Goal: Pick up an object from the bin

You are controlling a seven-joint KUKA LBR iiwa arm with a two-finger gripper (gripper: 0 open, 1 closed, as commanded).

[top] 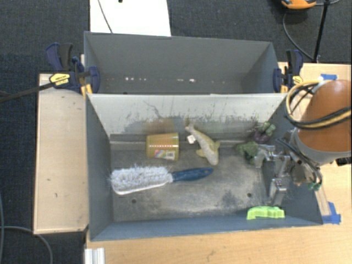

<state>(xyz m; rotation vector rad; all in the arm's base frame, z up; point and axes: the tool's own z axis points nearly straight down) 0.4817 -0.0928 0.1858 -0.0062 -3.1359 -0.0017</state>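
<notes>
My gripper hangs at the right side of the bin, fingers pointing down just above a bright green flat piece that lies at the front right corner. A dark green and purple toy lies behind the gripper by the right wall. Nothing shows between the fingers, which stand wide apart.
A brush with white bristles and a blue handle lies at the front left. A yellow-brown jar and a pale beige toy animal lie toward the back. The arm with its orange cover and cables reaches in from the right.
</notes>
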